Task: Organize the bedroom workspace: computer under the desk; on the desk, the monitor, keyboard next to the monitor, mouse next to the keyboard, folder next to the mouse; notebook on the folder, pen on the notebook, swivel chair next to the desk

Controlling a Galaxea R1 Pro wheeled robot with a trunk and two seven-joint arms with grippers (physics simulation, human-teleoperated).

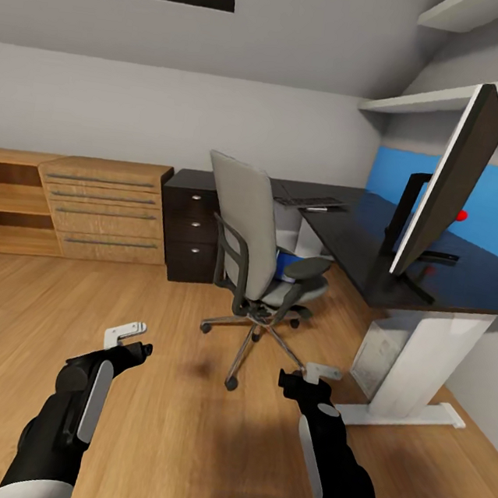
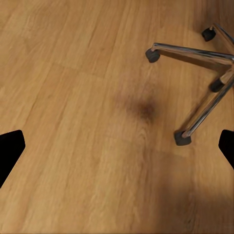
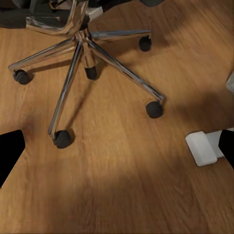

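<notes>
Warm wooden flooring fills the foreground of the bedroom as the robot faces the swivel chair (image 1: pixel 259 258), which stands just off the corner of the black-topped desk (image 1: pixel 361 236), seat turned toward it. Both arms hang low over the floor short of the chair: the left gripper (image 1: pixel 125 340) and right gripper (image 1: pixel 312 375) each hold nothing, and in the wrist views their dark fingertips sit at opposite edges of the picture, so both appear spread wide. The pose looks like an approach, with no object yet within reach. A sliver of blue on the seat, behind the backrest, is likely the folder (image 1: pixel 282 265), mostly hidden. The monitor (image 1: pixel 450 181) stands on the desk's near wing, seen almost edge-on, and the keyboard (image 1: pixel 310 203) lies far back on the top with a thin white stick, possibly the pen (image 1: pixel 317 208), beside it. Mouse and notebook cannot be made out.
</notes>
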